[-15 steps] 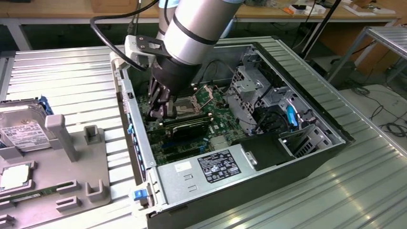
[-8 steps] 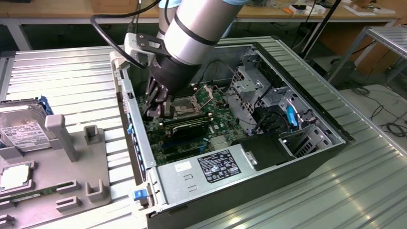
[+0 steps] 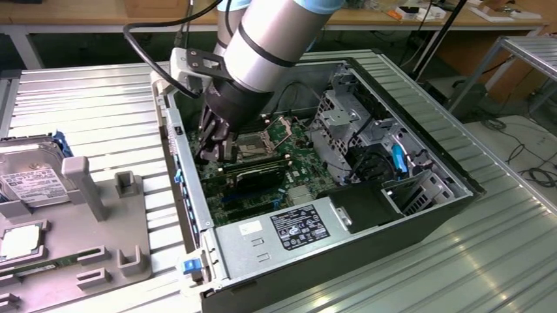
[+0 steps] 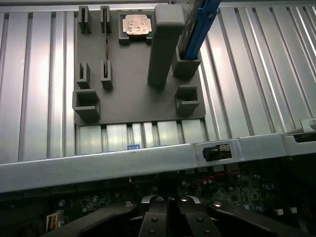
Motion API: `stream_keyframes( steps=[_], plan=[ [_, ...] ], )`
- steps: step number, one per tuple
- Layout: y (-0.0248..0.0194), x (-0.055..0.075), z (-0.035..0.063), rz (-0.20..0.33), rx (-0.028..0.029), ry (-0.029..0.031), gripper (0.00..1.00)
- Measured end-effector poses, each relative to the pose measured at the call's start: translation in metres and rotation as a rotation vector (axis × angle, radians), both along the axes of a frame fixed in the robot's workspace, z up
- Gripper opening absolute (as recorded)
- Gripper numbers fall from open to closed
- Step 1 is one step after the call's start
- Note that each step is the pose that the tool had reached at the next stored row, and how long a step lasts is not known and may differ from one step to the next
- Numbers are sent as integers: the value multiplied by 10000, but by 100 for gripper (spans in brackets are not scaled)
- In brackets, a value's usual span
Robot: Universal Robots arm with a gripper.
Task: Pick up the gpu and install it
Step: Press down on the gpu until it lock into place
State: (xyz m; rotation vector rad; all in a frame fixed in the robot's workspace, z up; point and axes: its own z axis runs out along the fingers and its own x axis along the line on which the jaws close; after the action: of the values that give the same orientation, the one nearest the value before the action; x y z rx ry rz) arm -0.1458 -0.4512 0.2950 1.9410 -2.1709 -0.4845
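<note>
One gripper [image 3: 211, 147], fingers together, inside one computer case [image 3: 348, 261]; one grey fixture tray [image 3: 104, 228].

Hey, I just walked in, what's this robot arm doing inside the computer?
The arm's gripper is reaching down into the open computer case, over the motherboard near the case's rear wall, jaws shut. A dark card, likely the gpu, lies across the board beside it. On the exterior view's left, a gray parts holder stands beside a hard drive.
</note>
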Motion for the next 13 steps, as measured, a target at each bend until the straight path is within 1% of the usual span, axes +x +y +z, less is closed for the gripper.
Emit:
stream_keyframes(
  steps=[2, 4, 5, 6, 7, 8, 9, 13],
  plan=[
    [-1, -2, -17, 1, -9, 4, 11],
    [-4, -4, -24, -1, -3, 2, 11],
    [-7, -3, -25, -1, -4, 22, 11],
    [-7, -1, -26, 14, -120, 192, 11],
    [-8, -4, -25, 20, -187, 266, 11],
    [-7, -4, -26, 46, -296, 367, 11],
    [-7, -4, -26, 58, -319, 382, 11],
    [-8, -4, -25, 66, -325, 386, 11]
  ],
)
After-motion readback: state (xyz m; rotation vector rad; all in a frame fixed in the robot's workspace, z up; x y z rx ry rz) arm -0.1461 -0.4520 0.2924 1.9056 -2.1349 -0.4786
